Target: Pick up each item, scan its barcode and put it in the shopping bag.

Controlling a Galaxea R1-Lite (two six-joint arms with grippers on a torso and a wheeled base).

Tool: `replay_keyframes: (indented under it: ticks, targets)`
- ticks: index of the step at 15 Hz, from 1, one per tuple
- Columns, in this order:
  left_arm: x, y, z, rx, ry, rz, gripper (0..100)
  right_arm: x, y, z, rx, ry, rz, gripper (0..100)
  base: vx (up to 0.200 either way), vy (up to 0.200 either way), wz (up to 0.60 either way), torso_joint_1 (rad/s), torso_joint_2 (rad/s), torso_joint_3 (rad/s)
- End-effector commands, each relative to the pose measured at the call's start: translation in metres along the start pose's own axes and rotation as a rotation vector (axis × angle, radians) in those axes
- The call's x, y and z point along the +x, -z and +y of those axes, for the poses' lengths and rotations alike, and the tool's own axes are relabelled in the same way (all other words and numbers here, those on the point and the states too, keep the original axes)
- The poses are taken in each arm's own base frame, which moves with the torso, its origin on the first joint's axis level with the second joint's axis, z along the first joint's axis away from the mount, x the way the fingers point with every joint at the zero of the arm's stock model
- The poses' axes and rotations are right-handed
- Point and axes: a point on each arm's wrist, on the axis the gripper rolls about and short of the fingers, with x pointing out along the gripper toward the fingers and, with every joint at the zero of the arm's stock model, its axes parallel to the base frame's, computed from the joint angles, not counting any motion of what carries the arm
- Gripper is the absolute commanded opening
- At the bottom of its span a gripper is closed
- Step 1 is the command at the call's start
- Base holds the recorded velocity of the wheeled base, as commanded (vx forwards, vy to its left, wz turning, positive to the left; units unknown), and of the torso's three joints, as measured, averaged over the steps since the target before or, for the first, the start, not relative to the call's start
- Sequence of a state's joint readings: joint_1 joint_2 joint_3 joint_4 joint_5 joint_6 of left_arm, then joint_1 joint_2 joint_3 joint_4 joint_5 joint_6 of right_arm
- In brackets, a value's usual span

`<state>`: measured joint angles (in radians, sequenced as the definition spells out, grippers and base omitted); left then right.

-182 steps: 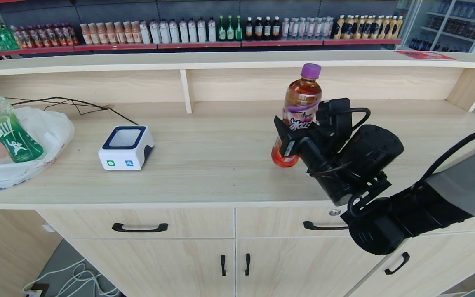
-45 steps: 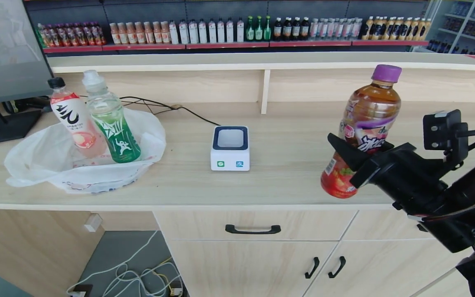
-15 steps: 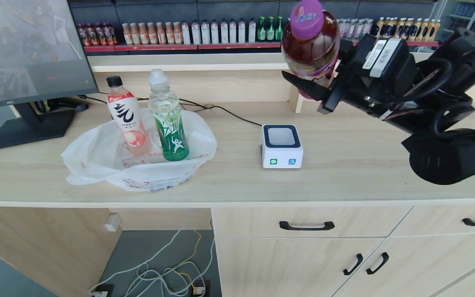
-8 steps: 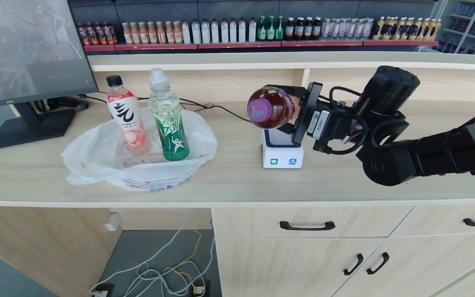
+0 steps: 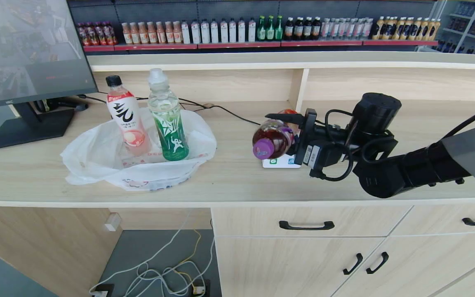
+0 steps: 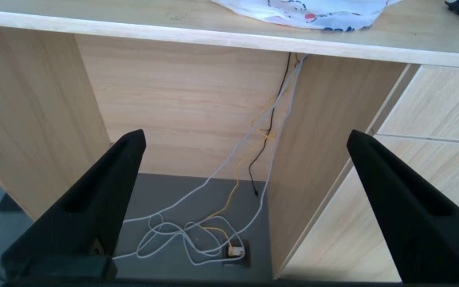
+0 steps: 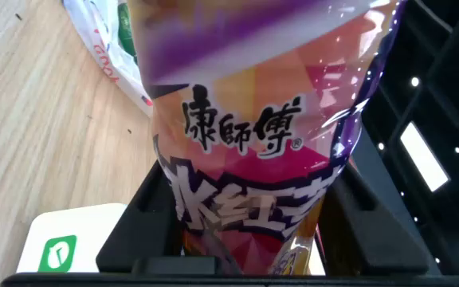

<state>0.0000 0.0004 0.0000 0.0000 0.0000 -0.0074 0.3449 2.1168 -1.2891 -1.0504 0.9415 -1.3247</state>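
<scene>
My right gripper (image 5: 293, 133) is shut on a purple-capped tea bottle (image 5: 271, 139). The bottle lies nearly level, cap toward me, just above the white scanner (image 5: 279, 163), which it mostly hides. In the right wrist view the bottle's label (image 7: 261, 119) sits between my black fingers (image 7: 138, 219), with a corner of the scanner (image 7: 62, 247) below. The white shopping bag (image 5: 97, 165) lies open on the counter to the left, holding an upright pink bottle (image 5: 124, 119) and a green bottle (image 5: 169, 123). My left gripper (image 6: 241, 199) hangs open, holding nothing.
A monitor (image 5: 27, 45) stands at the counter's far left, with cables running behind the bag. A raised back ledge with a divider (image 5: 297, 88) closes the counter's rear. Bare counter (image 5: 427, 115) lies behind my right arm. Cables (image 6: 205, 231) lie on the floor under the counter.
My right arm has come down from high above the counter and tipped the bottle from nearly upright to lying level, close over the scanner. Bag and its bottles have not moved.
</scene>
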Motion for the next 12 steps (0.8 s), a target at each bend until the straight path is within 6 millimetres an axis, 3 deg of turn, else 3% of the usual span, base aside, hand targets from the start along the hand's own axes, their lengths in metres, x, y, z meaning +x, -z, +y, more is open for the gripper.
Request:
replay_keyframes:
  ticks: [1, 12]
  targets:
    - [0.0, 0.0, 0.0, 0.0, 0.0, 0.0, 100, -0.004, 0.001, 0.001, -0.009, -0.004, 0.003, 0, 0.0, 0.0, 0.0, 0.0, 0.0, 0.0]
    - [0.0, 0.0, 0.0, 0.0, 0.0, 0.0, 100, -0.018, 0.018, 0.009, -0.036, -0.016, 0.047, 0, 0.0, 0.0, 0.0, 0.0, 0.0, 0.0]
